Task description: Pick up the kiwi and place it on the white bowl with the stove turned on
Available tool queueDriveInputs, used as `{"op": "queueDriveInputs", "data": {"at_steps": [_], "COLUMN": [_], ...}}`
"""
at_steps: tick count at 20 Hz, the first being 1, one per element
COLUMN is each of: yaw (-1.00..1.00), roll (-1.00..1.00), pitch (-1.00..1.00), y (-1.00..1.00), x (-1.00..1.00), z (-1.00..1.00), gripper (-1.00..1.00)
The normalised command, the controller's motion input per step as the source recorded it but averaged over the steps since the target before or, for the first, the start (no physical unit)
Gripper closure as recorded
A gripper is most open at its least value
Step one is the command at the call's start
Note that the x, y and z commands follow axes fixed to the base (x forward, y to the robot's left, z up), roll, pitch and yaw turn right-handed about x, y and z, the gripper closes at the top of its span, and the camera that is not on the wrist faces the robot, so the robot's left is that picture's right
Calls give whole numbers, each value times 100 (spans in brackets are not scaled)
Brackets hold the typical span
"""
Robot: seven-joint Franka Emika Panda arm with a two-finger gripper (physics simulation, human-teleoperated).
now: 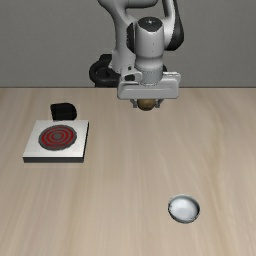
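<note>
At the exterior view's left, one stove (58, 140), coil glowing red, with one black knob (66, 109) at its far edge. Near the middle, one gripper (150, 106) closed on the single brown kiwi (150, 102), tucked under the palm, long axis unclear. Lower right, well apart from the kiwi, one white bowl (184, 208): the way for the carry.
</note>
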Motion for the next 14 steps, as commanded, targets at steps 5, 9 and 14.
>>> {"op": "queueDriveInputs", "data": {"at_steps": [5,9,14], "yaw": [0,0,0], "roll": [0,0,0], "pitch": [0,0,0], "y": [100,0,0], "x": [20,100,100], "z": [0,0,0], "gripper": [100,100,100]}}
